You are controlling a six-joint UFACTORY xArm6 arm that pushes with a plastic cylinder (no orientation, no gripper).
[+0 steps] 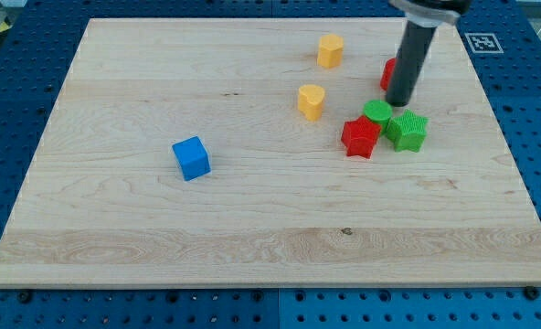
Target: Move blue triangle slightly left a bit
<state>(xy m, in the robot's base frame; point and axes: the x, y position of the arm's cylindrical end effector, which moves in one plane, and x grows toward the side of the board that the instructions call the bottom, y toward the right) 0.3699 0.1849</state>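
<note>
Touching nothing, my tip (398,102) stands just above the green cylinder (376,112), a red block (389,72) half hidden behind the rod; no blue triangle shows, only a blue cube (191,157) far to its lower left; no writing is readable.

Only blue block (191,157) in view reads as a cube, not a clear triangle. Sits flat on wooden board, left of centre, turned slightly askew. Alone, well apart from other blocks at the view's right.
</note>
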